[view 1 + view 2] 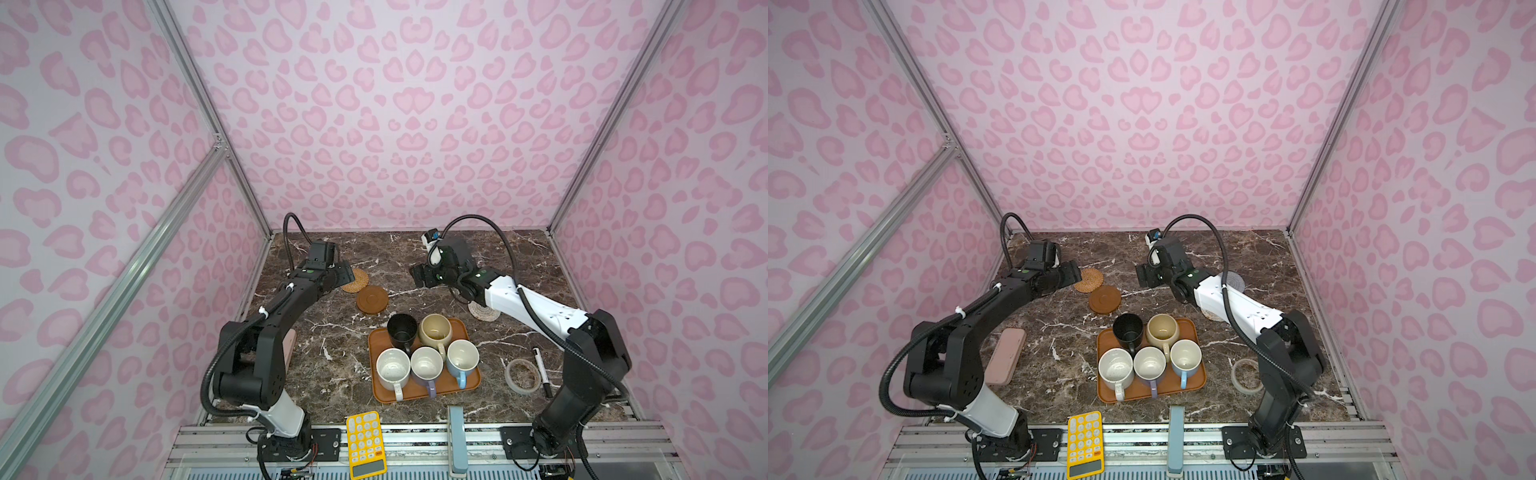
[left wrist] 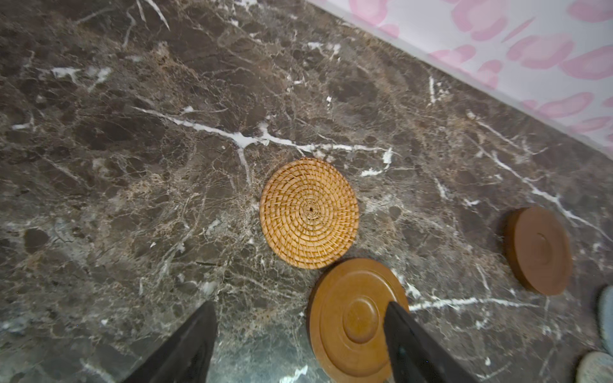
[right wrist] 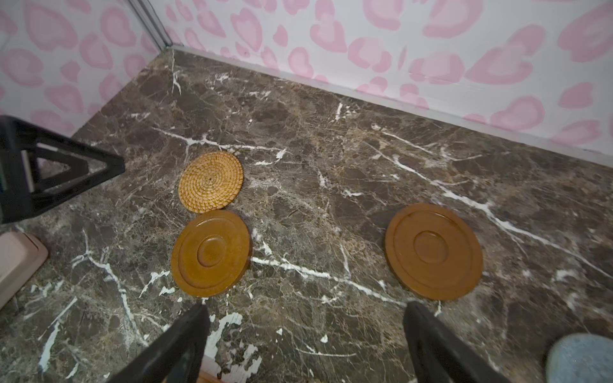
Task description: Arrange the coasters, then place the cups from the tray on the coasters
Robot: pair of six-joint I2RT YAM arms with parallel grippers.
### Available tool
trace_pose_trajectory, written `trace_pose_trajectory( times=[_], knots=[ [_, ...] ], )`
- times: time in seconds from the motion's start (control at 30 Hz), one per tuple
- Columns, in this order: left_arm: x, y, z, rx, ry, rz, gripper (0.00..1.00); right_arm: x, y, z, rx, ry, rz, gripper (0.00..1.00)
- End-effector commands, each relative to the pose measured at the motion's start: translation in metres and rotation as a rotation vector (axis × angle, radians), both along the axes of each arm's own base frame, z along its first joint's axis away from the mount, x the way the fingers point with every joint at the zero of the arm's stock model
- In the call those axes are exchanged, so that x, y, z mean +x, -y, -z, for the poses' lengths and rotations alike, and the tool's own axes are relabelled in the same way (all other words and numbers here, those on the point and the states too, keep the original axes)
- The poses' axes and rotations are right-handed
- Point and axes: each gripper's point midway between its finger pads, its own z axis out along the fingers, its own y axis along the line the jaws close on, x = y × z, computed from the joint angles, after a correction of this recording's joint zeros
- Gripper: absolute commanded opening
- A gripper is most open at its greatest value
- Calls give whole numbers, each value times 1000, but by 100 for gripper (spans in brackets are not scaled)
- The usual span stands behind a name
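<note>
The orange-brown tray (image 1: 415, 394) holds the cups: black (image 1: 402, 328), cream-yellow (image 1: 435, 330), speckled white (image 1: 392, 366), lavender (image 1: 427, 365) and light blue (image 1: 462, 357). Of the coasters, the tan rattan one (image 1: 354, 280) and a brown one (image 1: 372, 299) lie touching beside my left gripper (image 1: 344, 275). That gripper (image 2: 300, 305) is open above the marble, one finger over the brown coaster (image 2: 351, 321). My right gripper (image 3: 306, 306) is open over bare marble, near the second brown coaster (image 3: 434, 252). A cream coaster (image 1: 484, 312) and a grey-blue one (image 1: 1236, 281) lie partly under the right arm.
A pale tape roll (image 1: 523, 376) and a marker (image 1: 542, 372) lie right of the tray. A pink case (image 1: 1005, 355) lies by the left arm. At the front edge are a yellow calculator (image 1: 365, 444) and a grey-blue bar (image 1: 457, 440). Patterned walls enclose the table.
</note>
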Motion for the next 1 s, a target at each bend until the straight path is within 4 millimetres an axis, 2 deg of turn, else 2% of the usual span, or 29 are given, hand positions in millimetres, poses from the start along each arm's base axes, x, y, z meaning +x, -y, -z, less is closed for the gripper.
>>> trace_pose_trajectory(
  times=[0.0, 0.07, 0.1, 0.23, 0.53, 0.8, 0.97],
  knots=[
    [14, 0, 18, 39, -53, 3, 78, 0, -12, 17, -96, -69, -68, 92],
    [19, 0, 34, 53, -98, 4, 77, 4, -21, 25, -117, -97, -93, 90],
    [27, 2, 32, 59, -94, 3, 75, 4, -27, 30, -126, -109, -108, 90],
    [37, 1, 56, 96, -161, 2, 71, 7, -42, 45, -153, -142, -148, 89],
    [50, 0, 87, 149, -253, 10, 61, 9, -62, 69, -163, -212, -200, 85],
    [44, -4, 106, 188, -336, 13, 55, 7, -70, 84, -174, -242, -219, 83],
    [33, -11, 101, 208, -349, -5, 51, 5, -72, 87, -178, -250, -222, 83]
  ],
)
